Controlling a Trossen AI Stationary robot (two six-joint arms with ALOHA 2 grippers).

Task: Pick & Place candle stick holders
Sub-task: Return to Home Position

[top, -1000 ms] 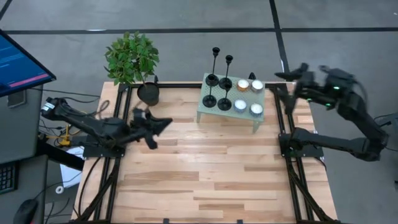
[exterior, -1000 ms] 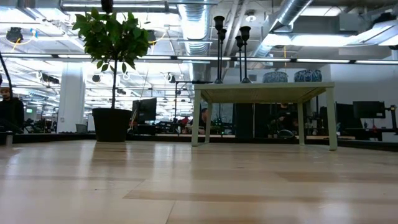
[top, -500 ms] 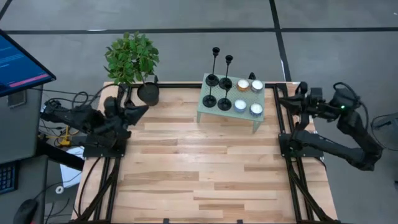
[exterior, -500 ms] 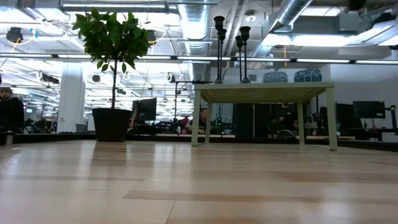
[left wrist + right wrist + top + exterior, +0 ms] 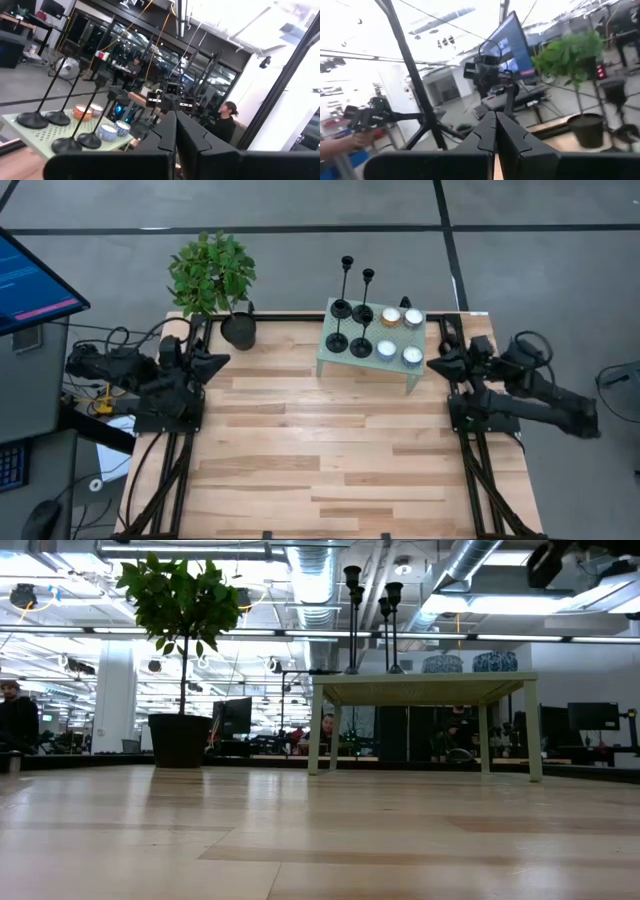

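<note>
Several black candle stick holders stand on their disc bases on a small pale green table at the far middle; they also show in the low view and the left wrist view. My left gripper is shut and empty at the table's left edge, pointing toward them, its fingertips together. My right gripper is shut and empty at the right edge, just right of the small table, its fingertips together too.
Several tealights sit on the small table's right half. A leafy plant in a black pot stands at the far left corner. Bare wooden boards fill the middle and near part. People sit in the room beyond.
My left gripper has drawn back from over the boards toward the table's left edge, and its spread fingers have shut. My right gripper has come down and toward the near edge, rolling as it went, and its spread fingers have shut. The candle stick holders have stayed in place.
</note>
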